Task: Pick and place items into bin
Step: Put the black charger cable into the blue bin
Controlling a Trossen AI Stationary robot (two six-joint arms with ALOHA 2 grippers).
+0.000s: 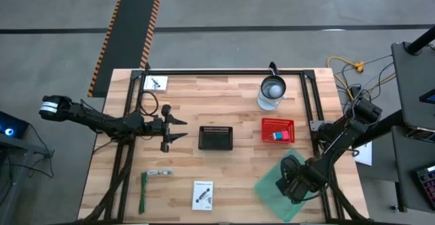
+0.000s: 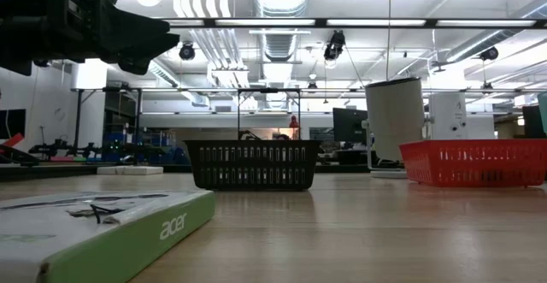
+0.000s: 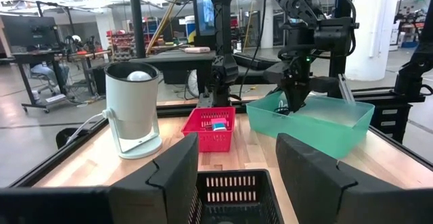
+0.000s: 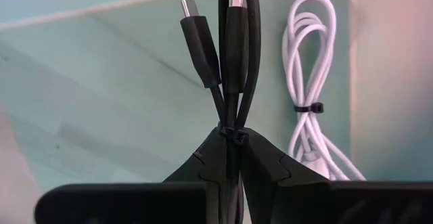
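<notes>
Cable time: right claw (image 4: 229, 158) pinches a bundled black cable (image 4: 229, 55) low over the green bin (image 1: 289, 191) at the counter's near right, poised to drop it beside a coiled white cable (image 4: 312, 109). Left claw (image 1: 178, 128) waits spread, facing the black basket (image 1: 216, 138).

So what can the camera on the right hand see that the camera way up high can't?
Only the right wrist view shows the right gripper shut on a bundled black cable, with a coiled white cable lying beneath. Only the high view shows the whole table, the left gripper open beside the black basket, the red basket and the white cards. Both show the green bin.
</notes>
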